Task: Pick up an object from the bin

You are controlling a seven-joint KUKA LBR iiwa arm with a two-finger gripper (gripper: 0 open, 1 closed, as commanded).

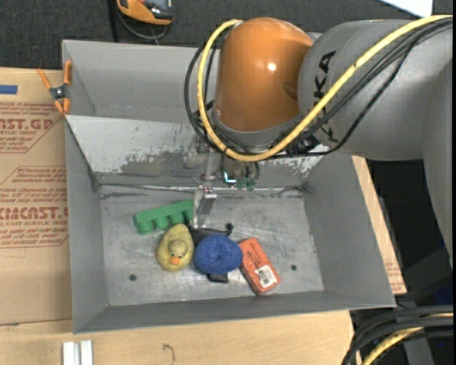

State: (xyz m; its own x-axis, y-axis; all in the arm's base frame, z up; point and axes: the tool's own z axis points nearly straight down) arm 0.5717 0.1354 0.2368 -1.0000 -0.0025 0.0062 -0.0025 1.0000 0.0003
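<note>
Grey metal bin (129, 139), floor cluster: green toothed plastic block (163, 218), yellow rubber duck (175, 249), blue fuzzy ball (217, 255) on a small black piece (219, 277), and orange rectangular packet (257, 265), lying close together. The arm enters from the right, its orange wrist cover (258, 71) above the rear wall. The claw (204, 207) points down at the block's right end, just behind the duck; released or clenched cannot be told.
</note>
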